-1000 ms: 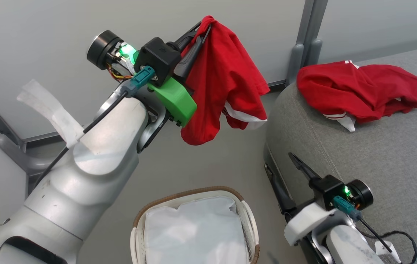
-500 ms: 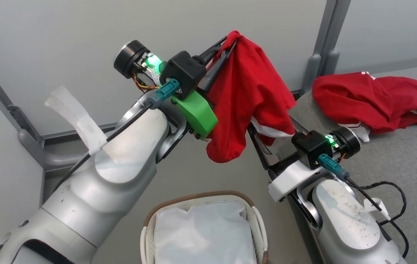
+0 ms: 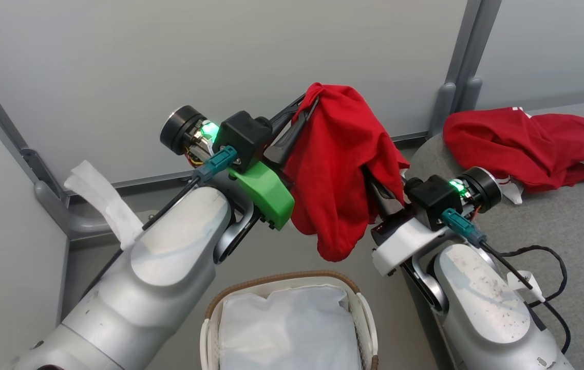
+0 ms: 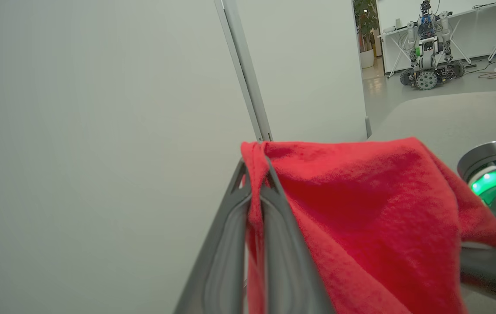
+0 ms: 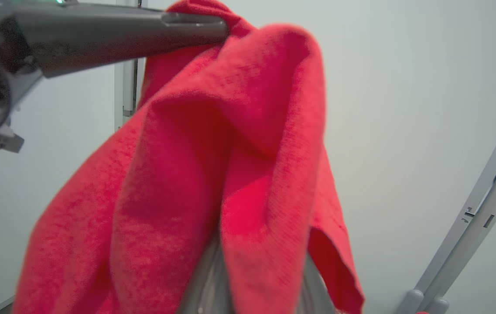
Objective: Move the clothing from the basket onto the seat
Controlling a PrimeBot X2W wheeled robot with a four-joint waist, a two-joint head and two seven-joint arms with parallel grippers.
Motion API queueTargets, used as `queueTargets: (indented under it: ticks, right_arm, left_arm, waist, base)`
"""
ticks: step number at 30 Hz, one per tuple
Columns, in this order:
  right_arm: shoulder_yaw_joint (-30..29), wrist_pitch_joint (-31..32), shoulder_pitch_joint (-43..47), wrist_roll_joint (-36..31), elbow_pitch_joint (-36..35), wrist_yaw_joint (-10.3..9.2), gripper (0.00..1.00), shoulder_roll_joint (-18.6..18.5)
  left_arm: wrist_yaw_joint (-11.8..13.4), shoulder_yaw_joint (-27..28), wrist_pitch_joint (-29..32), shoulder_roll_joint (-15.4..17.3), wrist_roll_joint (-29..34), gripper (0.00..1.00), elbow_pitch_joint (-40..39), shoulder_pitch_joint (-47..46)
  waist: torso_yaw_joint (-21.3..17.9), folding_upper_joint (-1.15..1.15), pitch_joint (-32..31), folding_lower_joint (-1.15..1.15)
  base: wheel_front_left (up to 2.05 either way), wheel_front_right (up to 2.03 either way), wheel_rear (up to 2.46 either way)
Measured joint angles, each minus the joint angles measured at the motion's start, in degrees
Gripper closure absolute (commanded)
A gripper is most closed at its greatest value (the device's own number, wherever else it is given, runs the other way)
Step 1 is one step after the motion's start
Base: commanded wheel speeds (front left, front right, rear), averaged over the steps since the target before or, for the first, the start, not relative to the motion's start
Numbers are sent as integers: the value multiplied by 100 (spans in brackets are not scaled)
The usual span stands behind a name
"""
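The grey woven seat [image 3: 553, 226], rounded at its edge, ran off the right side of my head view. One red garment [image 3: 528, 146] lay crumpled on it, soft and creased, with a scrap of white trim at its lower edge. The other garment [image 3: 340, 164] hung in the air between my arms, above the basket [image 3: 361, 313], a limp, fuzzy fold narrowing to a point at the bottom. The basket had white slatted sides and a brown woven rim, and the frame cut off its near half. A puffy white liner [image 3: 286, 329] lay inside it. My left gripper [image 4: 254, 174] was pressed together, pinching the hanging garment's top edge. My right gripper [image 3: 376, 185] was closed lower in the same cloth, its tips buried under the folds.
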Motion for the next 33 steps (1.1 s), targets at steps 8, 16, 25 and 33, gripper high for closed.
queueTargets:
  ticks: [8,16,25,33]
  right_arm:
    - [-177,0,8,-55,-35,0,100,-1]
    - [-517,0,24,-205,-97,0,100,-1]
    - [-862,0,173,-355,-112,0,100,-1]
    - [-1158,0,339,-448,-111,0,100,-1]
  left_arm:
    - [46,103,-70,-36,-187,0,-7,548]
    - [205,533,-104,-120,-91,0,-244,1416]
    - [103,1146,-111,-244,143,0,-474,2549]
    - [24,1503,-111,-339,476,0,-428,3165]
  waist:
    - [-44,0,20,0]
    - [-106,0,82,0]
    - [-266,0,162,0]
    - [-417,0,237,0]
  base:
    - [0,0,0]
    - [0,0,0]
    - [0,0,0]
    - [0,0,0]
